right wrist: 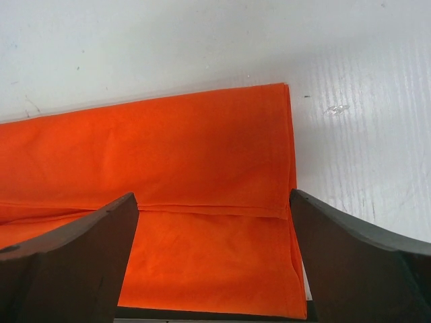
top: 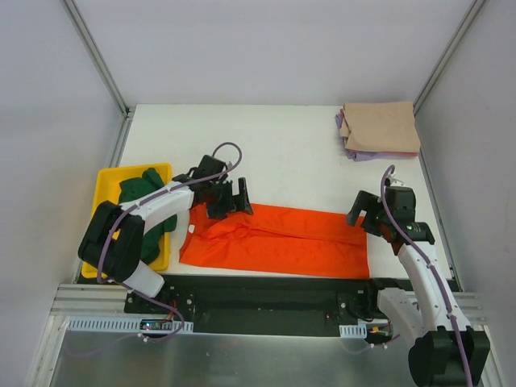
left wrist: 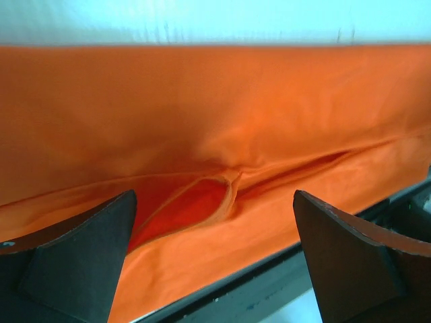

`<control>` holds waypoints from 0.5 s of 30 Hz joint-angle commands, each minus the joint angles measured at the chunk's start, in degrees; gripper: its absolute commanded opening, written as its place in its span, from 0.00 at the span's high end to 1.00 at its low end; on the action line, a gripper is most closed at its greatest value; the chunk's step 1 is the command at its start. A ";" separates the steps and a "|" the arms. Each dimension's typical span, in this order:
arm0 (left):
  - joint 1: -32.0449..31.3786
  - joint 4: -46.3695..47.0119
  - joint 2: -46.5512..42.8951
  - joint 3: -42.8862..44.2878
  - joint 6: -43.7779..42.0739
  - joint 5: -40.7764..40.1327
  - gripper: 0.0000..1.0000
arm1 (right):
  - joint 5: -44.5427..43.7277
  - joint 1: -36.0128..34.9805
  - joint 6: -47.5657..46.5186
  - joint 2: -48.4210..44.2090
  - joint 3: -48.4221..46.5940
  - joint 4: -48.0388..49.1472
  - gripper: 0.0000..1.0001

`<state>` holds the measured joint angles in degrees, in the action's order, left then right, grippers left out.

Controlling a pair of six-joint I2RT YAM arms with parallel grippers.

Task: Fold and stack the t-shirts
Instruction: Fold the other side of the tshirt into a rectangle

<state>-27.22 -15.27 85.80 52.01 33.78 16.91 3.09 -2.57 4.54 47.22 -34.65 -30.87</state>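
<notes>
Left gripper [top: 231,201], right gripper [top: 367,219]: jaws wide, empty, poised over the 2 ends of orange t-shirt [top: 274,242] (lengthwise-folded band at near table [top: 282,153] edge), likely positioned for crosswise fold; folded stack [top: 379,129] waits far right.

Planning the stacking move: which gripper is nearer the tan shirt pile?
Right. The right gripper is over the orange shirt's right end, the pile beyond it; the left gripper is over its left end, farther away.
</notes>
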 commanded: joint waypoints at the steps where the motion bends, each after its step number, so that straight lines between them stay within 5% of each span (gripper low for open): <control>1: -1.69 0.15 0.17 -2.33 -1.70 9.62 0.01 | 2.09 -0.24 0.48 -2.39 -0.33 -1.03 0.04; 6: -7.22 0.24 -10.72 -10.42 -6.70 14.11 0.01 | 1.92 -0.24 -0.40 -3.63 0.11 -1.56 0.04; 15: -10.92 -4.50 -24.27 -15.54 0.22 -0.88 0.01 | 3.66 -0.24 -0.67 -2.75 0.46 0.11 0.04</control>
<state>-38.26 -17.63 64.40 35.99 30.63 24.77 4.10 -2.57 4.23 44.27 -34.02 -31.99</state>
